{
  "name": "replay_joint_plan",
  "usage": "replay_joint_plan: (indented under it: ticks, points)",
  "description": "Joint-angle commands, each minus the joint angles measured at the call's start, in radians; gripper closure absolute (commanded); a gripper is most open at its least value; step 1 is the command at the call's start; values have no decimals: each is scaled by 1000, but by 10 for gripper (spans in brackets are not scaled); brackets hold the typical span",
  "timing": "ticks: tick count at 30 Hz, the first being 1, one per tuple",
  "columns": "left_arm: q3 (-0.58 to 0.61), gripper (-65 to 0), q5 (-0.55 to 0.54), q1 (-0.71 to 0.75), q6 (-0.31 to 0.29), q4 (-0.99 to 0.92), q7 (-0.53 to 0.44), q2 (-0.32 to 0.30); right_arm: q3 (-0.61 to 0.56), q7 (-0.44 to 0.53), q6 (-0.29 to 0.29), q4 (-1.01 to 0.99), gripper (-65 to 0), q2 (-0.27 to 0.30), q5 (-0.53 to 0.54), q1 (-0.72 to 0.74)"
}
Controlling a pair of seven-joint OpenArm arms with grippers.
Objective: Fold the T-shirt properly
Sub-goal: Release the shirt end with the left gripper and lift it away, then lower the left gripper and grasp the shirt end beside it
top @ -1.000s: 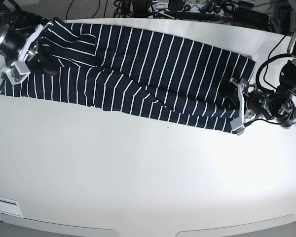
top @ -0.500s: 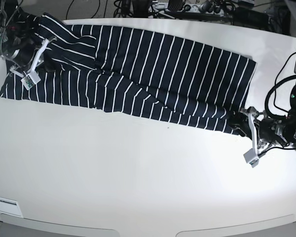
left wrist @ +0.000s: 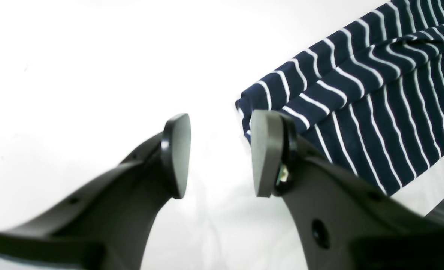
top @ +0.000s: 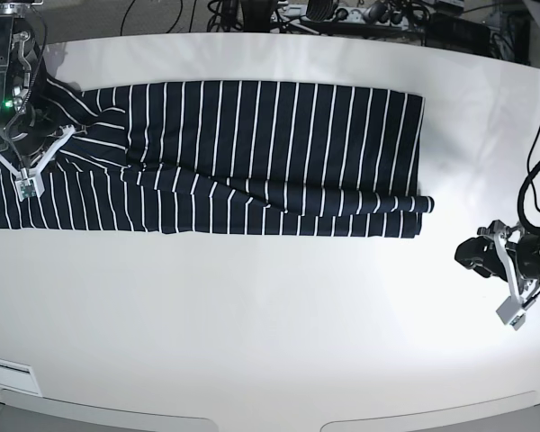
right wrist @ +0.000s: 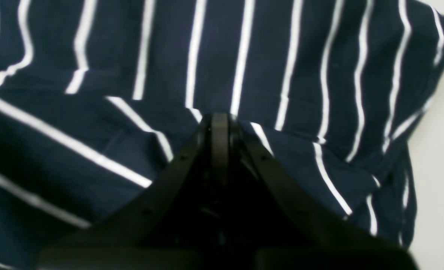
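Only the base view takes in the whole T-shirt (top: pixel 243 157): a long striped band folded lengthwise across the far half of the white table (top: pixel 252 333). The right wrist view alone shows rumpled folds of the shirt pressed around the right claw (right wrist: pixel 219 120), whose fingers meet in a narrow pinch on the cloth. The left wrist view alone shows the shirt's corner just beyond the left claw (left wrist: pixel 220 153), which stands part open and holds nothing. In the base view the left claw (top: pixel 486 256) is raised over bare table, well clear of the shirt's end; the right arm reaches down onto the shirt's opposite end.
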Motion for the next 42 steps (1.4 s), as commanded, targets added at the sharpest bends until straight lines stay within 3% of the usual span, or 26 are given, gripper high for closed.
replay_joint_plan:
  ticks: [1,2,6,8,17,24,36,42]
  points:
    - [-14,-286,-6,-20,12,9,-8,-20,11,14,-5,23,0,21,0,12]
    - [-14,-286,-3,-15,19,9,-9,-20,11,9,-6,35,0,20,1,13]
    - [-26,-287,64,23,51,9,-27,-19,11,-23,-5,101,-296,20,48,12]
    - [-48,-309,97,54,69,8,-41,-19,11,-20,-5,116,-364,20,56,13]
    - [-359,-332,67,243,88,8,-26,5,11,-24,10,120,-364,20,75,15]
    - [-569,-332,84,401,116,8,-24,117,11,-27,10,120,-364,17,102,16]
    - [-584,-332,115,457,123,8,-28,317,11,-38,-4,121,-364,11,102,16]
    - [-580,-332,168,468,138,8,-53,371,11,-38,-5,121,-364,11,101,15]
